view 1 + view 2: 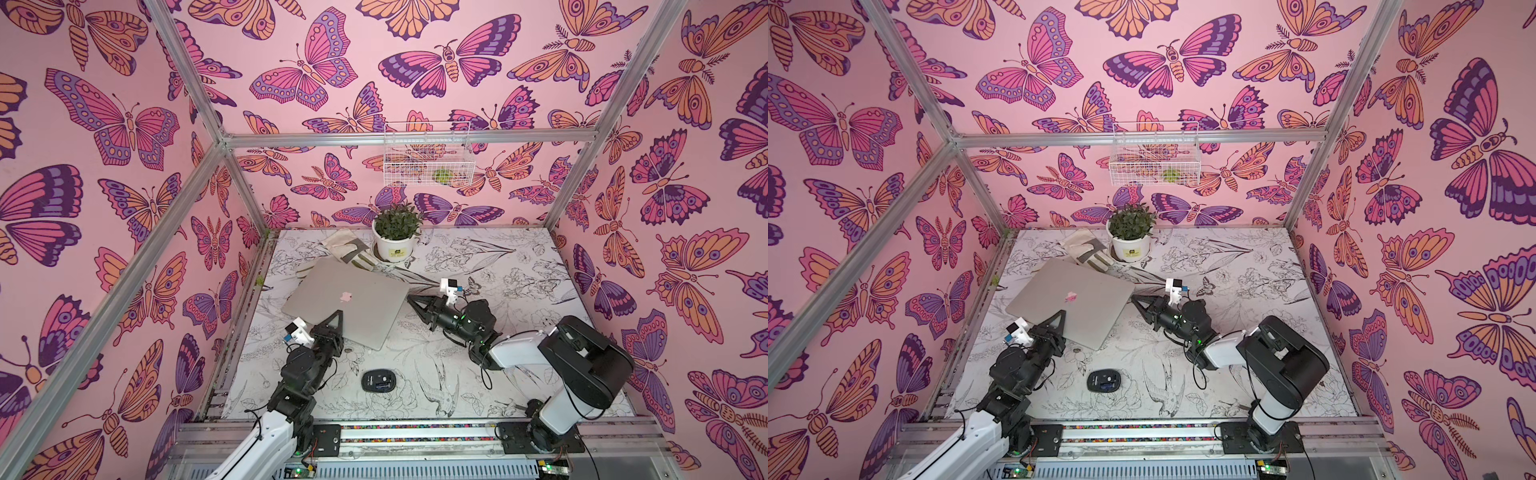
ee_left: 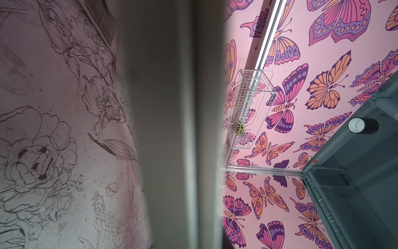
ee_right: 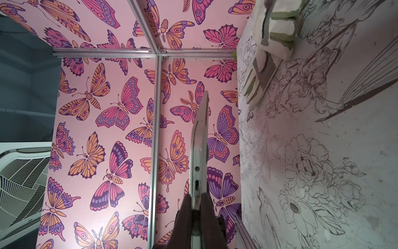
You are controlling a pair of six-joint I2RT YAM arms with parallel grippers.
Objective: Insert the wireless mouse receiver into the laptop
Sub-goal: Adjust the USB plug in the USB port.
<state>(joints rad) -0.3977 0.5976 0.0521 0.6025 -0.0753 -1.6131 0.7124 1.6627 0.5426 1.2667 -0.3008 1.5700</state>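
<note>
The silver-grey laptop (image 1: 365,320) (image 1: 1079,316) is held closed in the air by both grippers with its pinkish logo up, above the left middle of the table in both top views. My left gripper (image 1: 335,319) (image 1: 1059,317) is shut on its near left edge. At the laptop's right corner, my right gripper (image 1: 412,299) (image 1: 1135,299) is shut too. The right wrist view shows the laptop (image 3: 200,138) edge-on with small ports, clamped between the dark fingers (image 3: 184,215). A blurred grey laptop (image 2: 172,129) fills the middle of the left wrist view. The wireless mouse receiver is not visible.
A black oval mouse (image 1: 377,381) (image 1: 1104,381) lies underside up near the front of the table. A potted plant (image 1: 395,237) and a pale work glove (image 1: 349,249) sit at the back. A white wire basket (image 1: 428,153) hangs on the back wall.
</note>
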